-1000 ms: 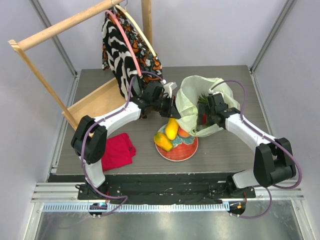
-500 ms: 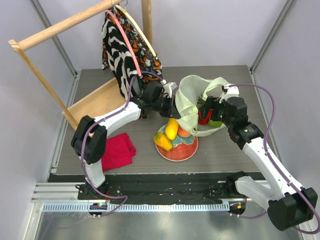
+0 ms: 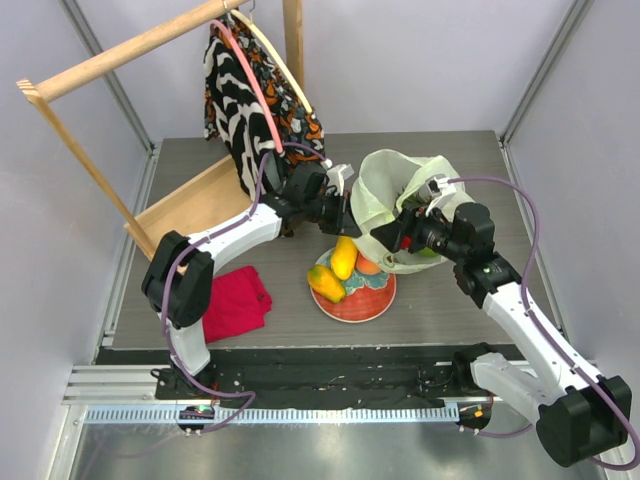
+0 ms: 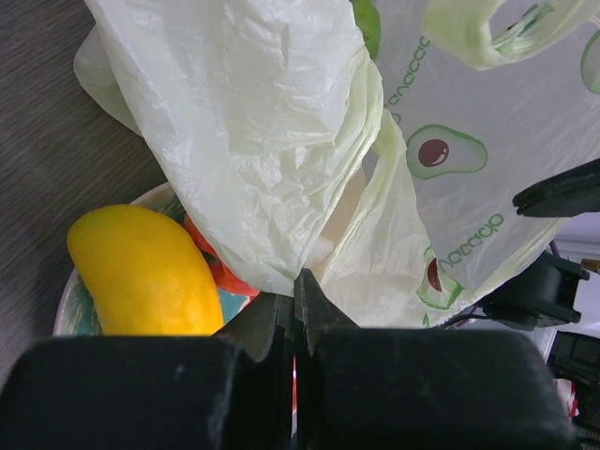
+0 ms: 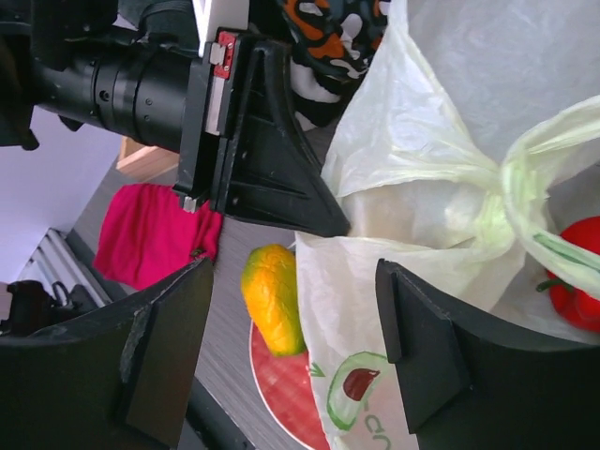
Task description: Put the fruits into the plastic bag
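The white left arm (image 3: 230, 235) reaches out to the right. Its black two-finger gripper (image 4: 294, 309) has both fingers pressed tight together, pinching the edge of the thin pale yellow-green plastic bag (image 4: 253, 141). The white right arm (image 3: 518, 312) points left. Its black gripper (image 5: 291, 347) has fingers spread wide, holding nothing.
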Controlling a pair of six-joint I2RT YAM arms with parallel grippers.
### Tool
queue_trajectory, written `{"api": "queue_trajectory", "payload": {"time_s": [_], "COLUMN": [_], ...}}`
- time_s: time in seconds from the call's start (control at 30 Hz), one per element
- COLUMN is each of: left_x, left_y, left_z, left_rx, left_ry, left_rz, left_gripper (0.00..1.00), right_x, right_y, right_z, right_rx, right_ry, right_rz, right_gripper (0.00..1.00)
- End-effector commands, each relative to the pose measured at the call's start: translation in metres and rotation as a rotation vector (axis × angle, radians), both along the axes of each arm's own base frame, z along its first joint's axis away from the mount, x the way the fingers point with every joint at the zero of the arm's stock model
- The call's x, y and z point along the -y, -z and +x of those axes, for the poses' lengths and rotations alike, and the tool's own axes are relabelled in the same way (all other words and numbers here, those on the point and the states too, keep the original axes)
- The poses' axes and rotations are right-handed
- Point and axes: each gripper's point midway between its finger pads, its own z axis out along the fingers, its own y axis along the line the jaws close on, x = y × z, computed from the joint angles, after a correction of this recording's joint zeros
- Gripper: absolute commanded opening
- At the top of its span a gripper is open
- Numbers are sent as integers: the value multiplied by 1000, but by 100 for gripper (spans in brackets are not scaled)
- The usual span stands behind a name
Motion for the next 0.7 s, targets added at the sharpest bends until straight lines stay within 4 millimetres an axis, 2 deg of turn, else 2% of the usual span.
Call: {"api": "queue_trajectory", "payload": {"time_s": [0.0,0.13,0.17,0.2,0.23,0.3,0.33,0.43,0.53,0.67], "left_x": [-1,0,0,0,1,0,0,0,0,0], "left_y": [-35,-35,-35,-34,-34,-35,-35,-35,-35,-36], "left_z": [1,1,1,1,1,0,0,1,0,0], "left_rx": [72,70,67,61,61,62,62,66,64,64], "left_ry": [9,8,6,8,11,13,11,10,11,10], "left_rz": [-54,-54,-55,-54,-57,-57,-56,-54,-55,-56], "left_gripper": [0,0,0,0,0,0,0,0,0,0], "right_x": [-15,-22,-25,-36,-38,-49,-63,-84,-91,-97], "right_y": [-22,-26,-14,-8,-6,16,18,28,38,70], "right_z": [-15,-25,-28,-37,-32,-38,-47,-60,-59,-62], "right_rx": [73,95,52,45,72,21,21,13,17,-17], "right_ry": [-86,-115,-115,-153,-120,-138,-175,-228,-202,-186], "right_rz": [83,69,33,-5,-73,-160,-183,-217,-266,-401], "right_gripper": [77,76,75,75,74,74,73,72,73,73]}}
